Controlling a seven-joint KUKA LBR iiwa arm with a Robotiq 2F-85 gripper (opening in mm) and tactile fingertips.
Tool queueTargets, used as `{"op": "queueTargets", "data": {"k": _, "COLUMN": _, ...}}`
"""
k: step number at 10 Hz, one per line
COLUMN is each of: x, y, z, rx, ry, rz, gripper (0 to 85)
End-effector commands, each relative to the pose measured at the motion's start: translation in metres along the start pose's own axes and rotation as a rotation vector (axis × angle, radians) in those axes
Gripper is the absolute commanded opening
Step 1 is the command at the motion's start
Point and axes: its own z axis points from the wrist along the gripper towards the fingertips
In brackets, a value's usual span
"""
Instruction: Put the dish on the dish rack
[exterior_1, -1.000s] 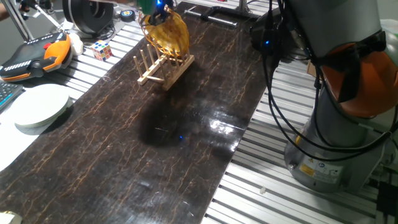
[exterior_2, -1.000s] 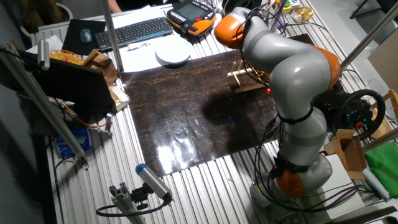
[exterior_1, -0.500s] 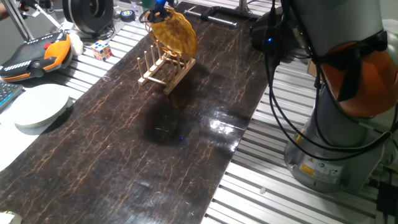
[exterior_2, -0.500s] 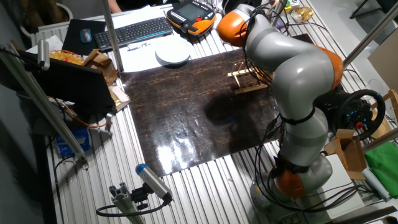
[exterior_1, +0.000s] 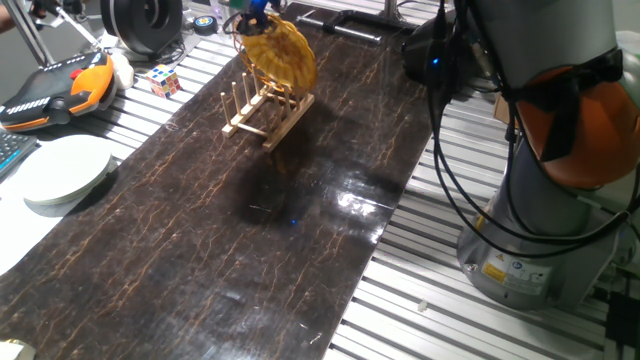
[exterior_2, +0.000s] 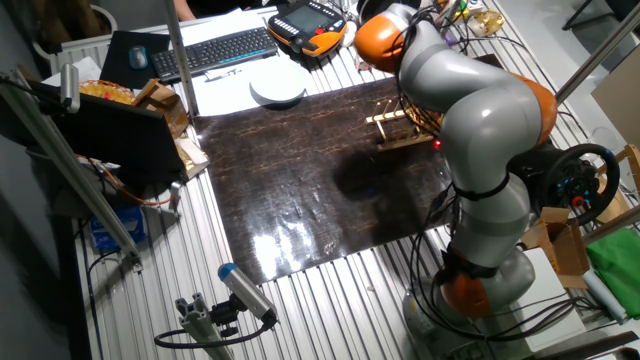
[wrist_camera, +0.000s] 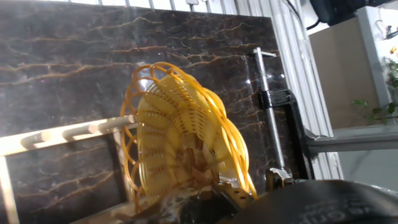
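The dish (exterior_1: 282, 55) is a yellow-orange woven basket dish. It stands on edge at the far end of the dish rack (exterior_1: 262, 115), a small light wooden rack with upright pegs on the dark marble mat. My gripper (exterior_1: 250, 10) is at the dish's upper rim and part open. In the hand view the dish (wrist_camera: 180, 143) fills the middle, its rim between my gripper's part-open fingers, with the rack's pegs (wrist_camera: 62, 134) to its left. In the other fixed view my arm hides the dish and only the rack (exterior_2: 395, 135) shows.
A white round plate (exterior_1: 65, 170) lies left of the mat. A Rubik's cube (exterior_1: 165, 80) and an orange-black pendant (exterior_1: 55, 85) lie at the back left. A metal clamp (wrist_camera: 273, 99) grips the mat's edge. The robot base (exterior_1: 540, 200) stands to the right.
Since one second ago the dish has moved right and stood more upright at the rack's far end. In the last half second my arm has shifted slightly.
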Motion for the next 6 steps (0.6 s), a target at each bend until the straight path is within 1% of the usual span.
{"op": "queueTargets", "data": {"k": 1, "x": 0.000, "y": 0.001, "z": 0.001, "rx": -0.009, "ry": -0.001, "rz": 0.003, "gripper": 33.0}}
{"op": "queueTargets", "data": {"k": 4, "x": 0.000, "y": 0.009, "z": 0.006, "rx": -0.042, "ry": -0.019, "rz": 0.021, "gripper": 35.7}}
{"op": "queueTargets", "data": {"k": 6, "x": 0.002, "y": 0.015, "z": 0.008, "rx": -0.064, "ry": -0.023, "rz": 0.041, "gripper": 39.0}}
